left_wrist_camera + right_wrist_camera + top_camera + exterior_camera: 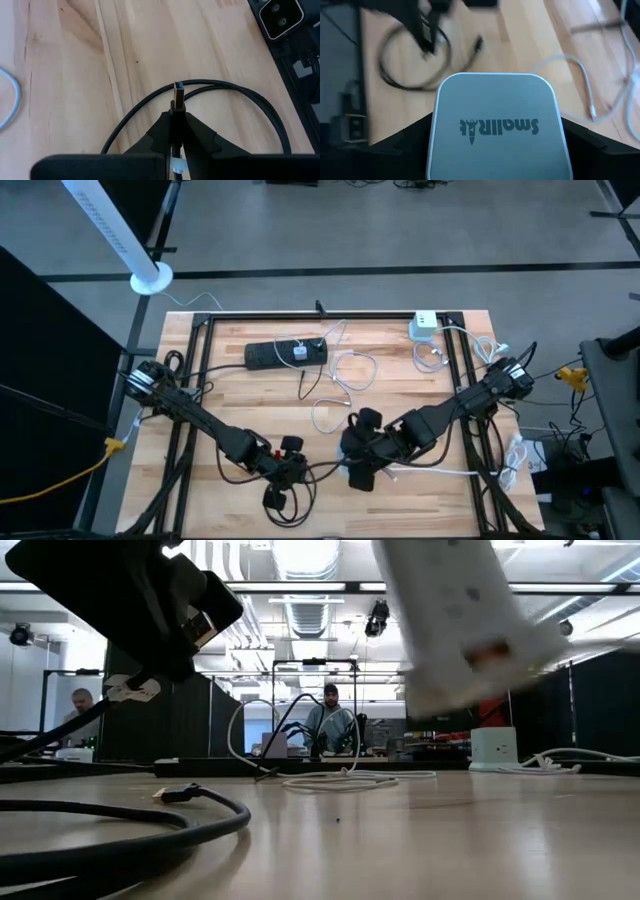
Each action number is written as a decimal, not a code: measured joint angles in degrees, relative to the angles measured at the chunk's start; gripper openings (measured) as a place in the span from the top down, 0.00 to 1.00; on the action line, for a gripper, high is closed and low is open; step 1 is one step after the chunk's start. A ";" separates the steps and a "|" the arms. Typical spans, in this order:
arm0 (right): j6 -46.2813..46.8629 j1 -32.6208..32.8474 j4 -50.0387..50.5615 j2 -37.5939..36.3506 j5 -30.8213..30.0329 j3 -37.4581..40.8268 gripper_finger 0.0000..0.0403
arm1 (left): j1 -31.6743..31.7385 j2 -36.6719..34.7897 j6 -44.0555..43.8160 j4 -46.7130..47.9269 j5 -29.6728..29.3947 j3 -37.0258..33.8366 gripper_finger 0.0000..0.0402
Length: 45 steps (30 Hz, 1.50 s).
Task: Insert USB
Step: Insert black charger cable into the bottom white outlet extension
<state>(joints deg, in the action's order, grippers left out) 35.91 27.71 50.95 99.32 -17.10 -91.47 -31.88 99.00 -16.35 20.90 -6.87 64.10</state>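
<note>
The left pincer point(177, 131) is clenched on the USB plug point(178, 96), raised over the tabletop's point(400, 340) near edge. Just beside it, the right pincer point(495, 135) grips the hub point(497, 125). Square the plug to the port first, then slide straight.

My right wrist view carries the only legible lettering: the brand name "SmallRig", printed in dark characters with a small logo mark within the word, on the flat grey face of the rounded-corner charger block point(495, 127) held between my right gripper point(495, 145) fingers. The word appears upside down in that view. No other text, number or sign can be read on the table, cables or power strip.
</note>
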 joint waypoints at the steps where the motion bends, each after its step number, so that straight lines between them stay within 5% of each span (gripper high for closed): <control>1: 0.77 0.48 0.46 0.10 -0.21 0.90 0.28 | 0.00 0.00 -0.32 0.01 -0.01 0.00 0.95; 21: 23.22 12.39 -3.90 -0.25 -6.66 16.60 0.28 | -0.07 0.00 -0.93 -0.32 0.34 0.00 0.95; 27: 21.70 13.64 -2.89 -0.16 -4.14 16.31 0.28 | -0.07 0.00 -1.01 -0.75 0.39 0.00 0.94; 38: 13.14 13.68 1.84 0.25 0.17 10.84 0.27 | 0.00 0.02 -0.91 -0.73 0.42 0.00 0.72; 45: 11.07 13.54 5.42 0.08 -2.94 10.11 0.04 | 0.00 0.02 -0.70 0.65 0.46 0.00 0.68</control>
<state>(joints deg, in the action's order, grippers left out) 46.98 41.25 56.37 99.39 -20.04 -81.36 -31.88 99.02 -17.05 21.54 -6.42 64.10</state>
